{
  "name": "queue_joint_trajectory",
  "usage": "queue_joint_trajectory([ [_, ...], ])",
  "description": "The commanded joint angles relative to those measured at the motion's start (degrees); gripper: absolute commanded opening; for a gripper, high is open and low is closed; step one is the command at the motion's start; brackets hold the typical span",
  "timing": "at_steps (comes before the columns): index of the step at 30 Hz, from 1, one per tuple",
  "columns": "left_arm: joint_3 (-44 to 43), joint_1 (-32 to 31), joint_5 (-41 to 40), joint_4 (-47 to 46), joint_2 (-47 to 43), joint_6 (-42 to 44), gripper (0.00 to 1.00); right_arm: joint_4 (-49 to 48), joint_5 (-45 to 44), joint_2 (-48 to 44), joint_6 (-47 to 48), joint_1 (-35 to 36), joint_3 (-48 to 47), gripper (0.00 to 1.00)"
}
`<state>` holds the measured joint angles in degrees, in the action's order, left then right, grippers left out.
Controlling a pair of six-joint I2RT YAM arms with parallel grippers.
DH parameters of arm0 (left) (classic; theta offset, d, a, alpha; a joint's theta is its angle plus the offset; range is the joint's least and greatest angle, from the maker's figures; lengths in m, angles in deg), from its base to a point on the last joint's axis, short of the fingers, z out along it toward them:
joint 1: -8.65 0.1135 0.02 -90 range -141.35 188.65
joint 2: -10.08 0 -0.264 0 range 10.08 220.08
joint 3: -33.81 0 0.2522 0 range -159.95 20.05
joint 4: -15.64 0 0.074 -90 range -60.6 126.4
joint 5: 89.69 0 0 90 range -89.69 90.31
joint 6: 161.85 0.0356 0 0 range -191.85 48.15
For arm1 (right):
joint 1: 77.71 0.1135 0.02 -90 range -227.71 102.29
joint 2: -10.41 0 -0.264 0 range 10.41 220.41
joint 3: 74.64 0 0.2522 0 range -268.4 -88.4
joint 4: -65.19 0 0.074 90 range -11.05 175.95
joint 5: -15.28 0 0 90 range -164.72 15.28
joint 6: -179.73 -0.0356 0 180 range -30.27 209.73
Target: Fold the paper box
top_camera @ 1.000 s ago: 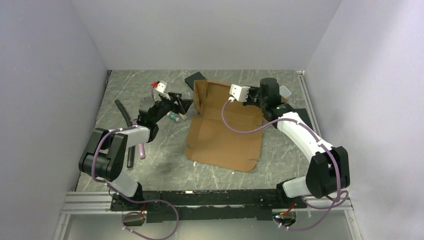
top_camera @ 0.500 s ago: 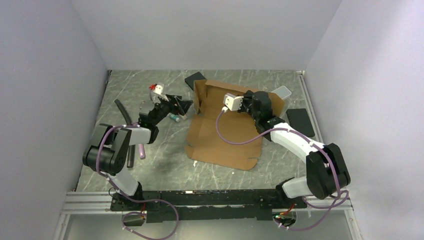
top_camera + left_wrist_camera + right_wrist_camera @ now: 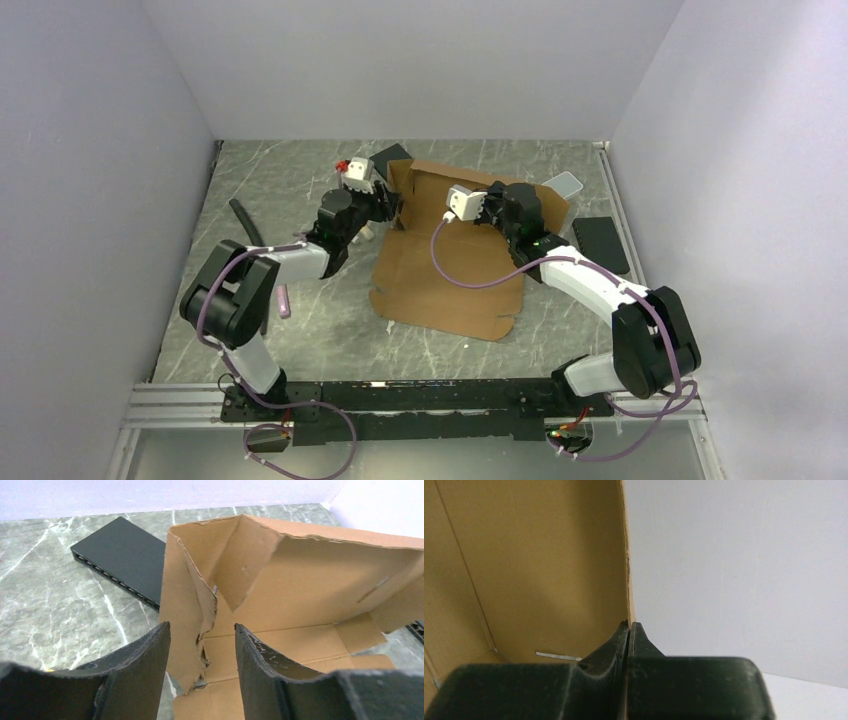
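**Securing the left flap of the paper box**

The paper box (image 3: 450, 270) lies mid-desk (image 3: 300, 330), its near panel flat and its far wall (image 3: 310, 575) and left flap (image 3: 185, 605) standing. Our right end effector (image 3: 629, 624) is closed, pinching the far wall's top edge. Our left end effector (image 3: 200, 625) is part open, its fingers (image 3: 145, 670) either side of the ragged left flap, not yet clamped. We judge the step is gripping that flap. We should close gently, low near its crease, and hold it upright. The right arm should steady the far wall so the corner meets squarely without tearing.
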<state>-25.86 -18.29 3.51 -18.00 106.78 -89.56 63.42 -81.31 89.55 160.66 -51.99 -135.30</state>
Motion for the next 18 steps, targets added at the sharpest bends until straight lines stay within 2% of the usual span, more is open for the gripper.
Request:
queue_joint_trajectory([
  [1,-3.8,-0.3,-5.6,3.9,1.8,1.8,0.52,-1.8,-0.5,-1.0,-1.6,0.5,-0.7,0.0],
  [4,-5.2,-0.4,-5.5,5.6,2.7,2.0,0.48,-1.5,-0.4,-1.0,-1.8,0.5,-0.8,0.0],
  [6,-6.2,-0.5,-5.4,6.4,3.1,2.3,0.39,-1.5,-0.4,-0.9,-2.0,0.7,-0.8,0.0],
  [7,-6.5,-0.5,-5.2,6.9,3.2,2.6,0.32,-1.5,-0.5,-0.9,-2.2,0.7,-0.8,0.0],
  [9,-7.5,-0.5,-4.4,8.7,2.8,3.3,0.04,-1.5,-0.7,-0.9,-2.3,0.9,-0.7,0.0],
  [10,-8.3,-0.5,-4.0,10.4,2.3,3.8,0.0,-1.7,-1.0,-0.9,-2.3,0.9,-0.6,0.0],
  [18,-17.6,-0.7,-5.0,34.0,-2.3,3.7,0.0,-6.6,-5.5,0.1,-2.7,3.0,0.9,0.0],
])
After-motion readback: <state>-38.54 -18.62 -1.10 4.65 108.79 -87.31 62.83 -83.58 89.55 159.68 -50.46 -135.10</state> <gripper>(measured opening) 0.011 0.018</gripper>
